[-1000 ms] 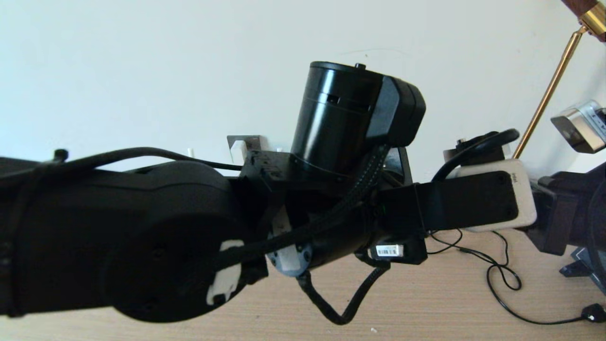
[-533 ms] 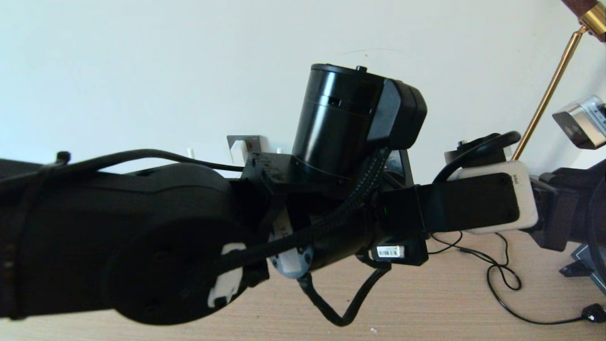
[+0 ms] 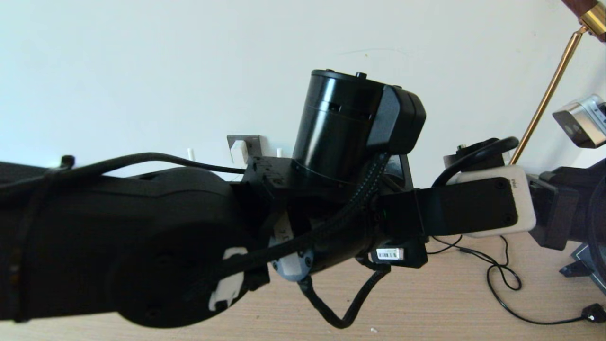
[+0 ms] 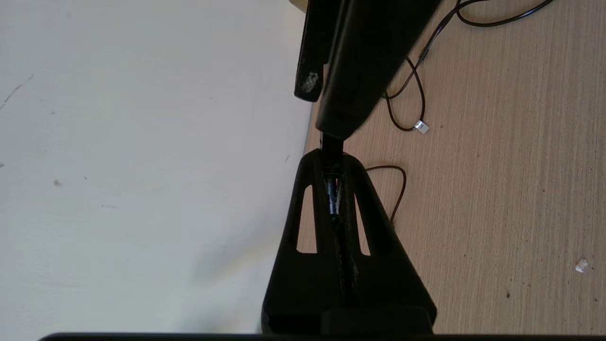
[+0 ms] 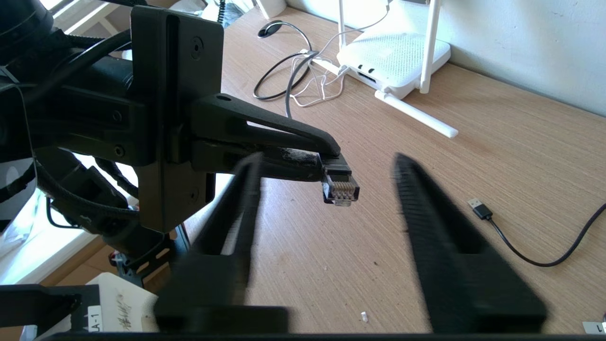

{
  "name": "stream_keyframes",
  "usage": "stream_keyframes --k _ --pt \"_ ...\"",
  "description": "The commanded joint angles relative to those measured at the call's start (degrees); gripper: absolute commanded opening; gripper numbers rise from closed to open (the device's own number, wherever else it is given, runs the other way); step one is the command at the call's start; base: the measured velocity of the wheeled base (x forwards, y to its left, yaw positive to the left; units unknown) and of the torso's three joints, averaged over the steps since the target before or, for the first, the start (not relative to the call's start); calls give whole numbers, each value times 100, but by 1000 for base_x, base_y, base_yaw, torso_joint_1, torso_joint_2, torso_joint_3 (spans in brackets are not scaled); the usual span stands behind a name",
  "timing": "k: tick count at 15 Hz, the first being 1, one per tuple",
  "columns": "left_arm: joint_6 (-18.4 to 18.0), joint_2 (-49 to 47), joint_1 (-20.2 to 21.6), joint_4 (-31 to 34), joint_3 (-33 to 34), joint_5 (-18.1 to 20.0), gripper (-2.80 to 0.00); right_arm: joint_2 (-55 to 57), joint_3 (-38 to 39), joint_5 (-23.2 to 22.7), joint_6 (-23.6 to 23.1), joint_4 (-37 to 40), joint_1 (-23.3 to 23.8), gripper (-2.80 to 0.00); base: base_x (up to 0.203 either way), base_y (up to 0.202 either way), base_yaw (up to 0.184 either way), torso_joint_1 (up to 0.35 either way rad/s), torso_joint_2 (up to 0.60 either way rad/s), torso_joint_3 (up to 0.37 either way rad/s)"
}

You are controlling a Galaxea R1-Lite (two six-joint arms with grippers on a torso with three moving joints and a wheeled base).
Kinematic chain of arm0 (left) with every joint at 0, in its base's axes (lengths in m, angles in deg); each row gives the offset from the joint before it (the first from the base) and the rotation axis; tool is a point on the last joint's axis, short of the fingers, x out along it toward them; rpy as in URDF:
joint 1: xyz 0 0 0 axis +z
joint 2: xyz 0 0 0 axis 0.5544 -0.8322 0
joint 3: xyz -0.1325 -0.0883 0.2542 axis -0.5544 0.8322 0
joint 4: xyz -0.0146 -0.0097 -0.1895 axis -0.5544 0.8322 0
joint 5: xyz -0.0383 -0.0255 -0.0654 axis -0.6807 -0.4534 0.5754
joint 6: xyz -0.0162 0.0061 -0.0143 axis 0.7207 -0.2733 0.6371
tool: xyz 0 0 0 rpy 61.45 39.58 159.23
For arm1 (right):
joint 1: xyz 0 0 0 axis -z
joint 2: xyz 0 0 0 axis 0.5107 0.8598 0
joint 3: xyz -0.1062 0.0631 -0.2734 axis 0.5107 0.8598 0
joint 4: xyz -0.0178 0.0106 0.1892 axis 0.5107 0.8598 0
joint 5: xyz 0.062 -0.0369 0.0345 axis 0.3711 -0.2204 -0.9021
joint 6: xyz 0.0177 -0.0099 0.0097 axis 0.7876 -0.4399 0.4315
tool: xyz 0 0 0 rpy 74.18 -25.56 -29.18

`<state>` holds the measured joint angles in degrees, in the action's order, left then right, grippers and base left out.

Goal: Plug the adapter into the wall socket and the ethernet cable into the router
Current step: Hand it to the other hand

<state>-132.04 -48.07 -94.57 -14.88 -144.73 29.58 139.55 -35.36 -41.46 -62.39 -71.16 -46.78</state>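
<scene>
My left gripper point(image 5: 326, 158) is shut on the ethernet cable's clear-tipped plug point(image 5: 341, 188), which sticks out past its fingertips above the table. My right gripper point(image 5: 327, 163) is open, with one blurred finger on each side of that plug. In the left wrist view the plug point(image 4: 331, 189) shows as a sliver between the shut fingers point(image 4: 303, 208). The white router point(image 5: 395, 59) stands by the wall with one antenna point(image 5: 416, 116) lying flat. The dark grey wall socket point(image 3: 252, 140) peeks out behind my left arm with a white block, apparently the adapter point(image 3: 238, 150), against it.
My left arm point(image 3: 142, 246) fills most of the head view. A black USB cable point(image 5: 480, 208) lies on the wooden table point(image 5: 497, 142). Thin black cable loops point(image 3: 502, 279) lie at the right. A brass lamp stem point(image 3: 544, 102) rises at the right. White and black cords point(image 5: 303, 80) tangle beside the router.
My left arm has sunk slightly in the head view, still holding the plug. The right wrist has shifted a little beside it.
</scene>
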Motion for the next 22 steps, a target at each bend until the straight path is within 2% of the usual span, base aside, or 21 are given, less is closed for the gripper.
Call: stream_keyframes --k 1,16,19,22 --pt "-26 -41 0 -17 -9 -7 -280 5 2 -23 12 -15 -2 -280 0 0 0 0 0 0" --pt "-39 18 5 -166 56 11 -280 -10 55 -22 56 -6 -2 -280 0 0 0 0 0 0" --pt "-60 339 -32 -164 362 -5 -280 -197 37 -14 441 -6 7 -280 0 0 0 0 0 0" --pt "-35 282 -27 -171 386 -16 -280 -188 108 162 434 -6 7 -280 0 0 0 0 0 0"
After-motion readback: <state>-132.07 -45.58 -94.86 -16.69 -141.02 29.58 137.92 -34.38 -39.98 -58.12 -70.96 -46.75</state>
